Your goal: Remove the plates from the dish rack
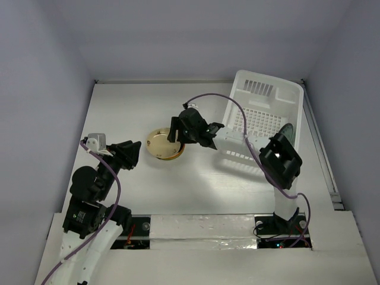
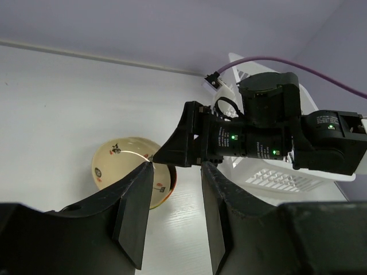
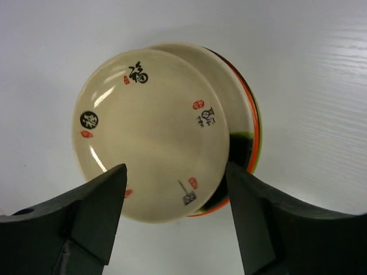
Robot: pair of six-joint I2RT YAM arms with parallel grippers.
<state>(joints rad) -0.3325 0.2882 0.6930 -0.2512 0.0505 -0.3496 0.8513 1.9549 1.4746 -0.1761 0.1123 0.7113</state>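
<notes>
The right pincer [image 3: 176, 172] is open and empty over the cream plate [image 3: 152, 132]. It looks slippery and breakable; pinch the rim.

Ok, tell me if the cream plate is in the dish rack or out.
Out: the cream plate lies atop other plates on the table, beside the dish rack.
</notes>
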